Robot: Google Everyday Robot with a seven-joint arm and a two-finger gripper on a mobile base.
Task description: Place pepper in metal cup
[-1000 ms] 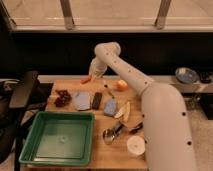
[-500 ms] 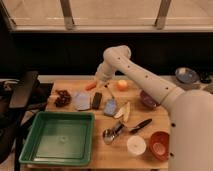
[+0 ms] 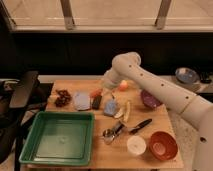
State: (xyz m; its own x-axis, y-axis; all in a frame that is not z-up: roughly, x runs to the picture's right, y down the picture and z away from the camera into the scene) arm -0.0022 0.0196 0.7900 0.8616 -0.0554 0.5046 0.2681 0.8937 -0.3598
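Pale windows ran along the top of the frame, above a wooden table (image 3: 165, 120) crowded with kitchen things. Our gripper (image 3: 104, 89) hung just left of center, and it was closed. In it was the pepper (image 3: 95, 93), held above the wood. We judged the task under way: the metal cup (image 3: 108, 134) sat well apart, lower center, with no pepper in it. Beyond were 1 green tray (image 3: 59, 138), 1 white cup (image 3: 136, 145) and 1 red-brown bowl (image 3: 163, 145).
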